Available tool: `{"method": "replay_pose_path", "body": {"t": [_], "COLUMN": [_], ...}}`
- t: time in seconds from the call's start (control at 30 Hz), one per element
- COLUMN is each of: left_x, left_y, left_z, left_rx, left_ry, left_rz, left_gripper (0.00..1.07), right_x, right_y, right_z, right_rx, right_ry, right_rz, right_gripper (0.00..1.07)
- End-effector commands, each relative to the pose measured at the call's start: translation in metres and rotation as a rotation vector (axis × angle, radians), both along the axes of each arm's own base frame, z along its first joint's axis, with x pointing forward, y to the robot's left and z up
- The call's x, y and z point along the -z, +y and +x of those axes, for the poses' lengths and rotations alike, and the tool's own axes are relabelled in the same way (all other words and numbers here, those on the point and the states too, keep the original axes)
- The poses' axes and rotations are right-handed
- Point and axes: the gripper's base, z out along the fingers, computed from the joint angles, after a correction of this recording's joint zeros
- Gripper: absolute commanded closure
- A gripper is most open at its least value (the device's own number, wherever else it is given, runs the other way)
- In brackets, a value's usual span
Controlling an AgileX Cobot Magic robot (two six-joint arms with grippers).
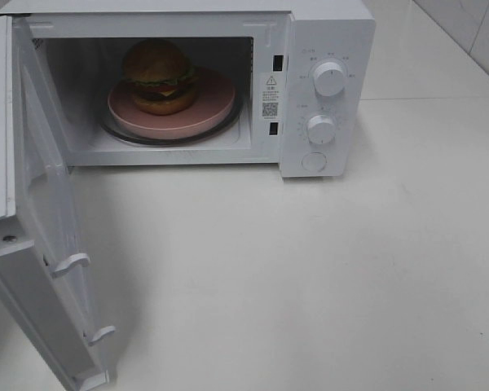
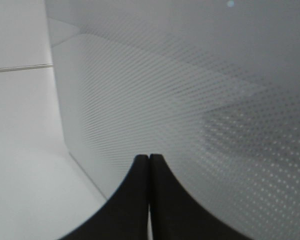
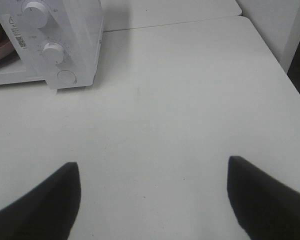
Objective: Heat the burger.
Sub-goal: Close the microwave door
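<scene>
The burger (image 1: 159, 75) sits on a round pink plate (image 1: 213, 104) inside the white microwave (image 1: 326, 49), whose door (image 1: 41, 244) stands wide open at the left. My left gripper (image 2: 149, 159) is shut with nothing in it, its tips right against the dotted outer face of the door (image 2: 190, 90). My right gripper (image 3: 154, 167) is open and empty above bare table, to the right of and in front of the microwave (image 3: 75, 30). Neither arm shows in the exterior high view.
The microwave has two round knobs (image 1: 329, 79) (image 1: 321, 129) and a round button (image 1: 314, 161) on its right panel. The white table (image 1: 310, 277) stretches in front of it. A tiled wall (image 1: 473, 32) rises at the back right.
</scene>
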Motion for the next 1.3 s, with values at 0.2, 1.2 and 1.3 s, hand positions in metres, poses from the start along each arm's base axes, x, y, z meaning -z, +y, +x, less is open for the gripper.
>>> {"method": "replay_pose_path", "body": {"t": [0.2, 1.2, 1.3], "left_x": [-0.004, -0.001, -0.001], "left_y": [-0.026, -0.135, -0.143], "left_z": [0.022, 0.091, 0.095], "left_rx": [0.107, 0.158, 0.167], "left_ry": [-0.031, -0.026, -0.034], "left_rz": [-0.025, -0.100, -0.101], "left_gripper": [1.07, 1.07, 1.07], "right_x": [0.001, 0.001, 0.001], "right_y": [0.000, 0.000, 0.000], "right_z": [-0.004, -0.004, -0.004], "right_rx": [0.002, 0.002, 0.002], "right_ry": [-0.021, -0.021, -0.021], "right_rz": [0.000, 0.000, 0.000], "right_gripper": [0.31, 0.31, 0.31]}}
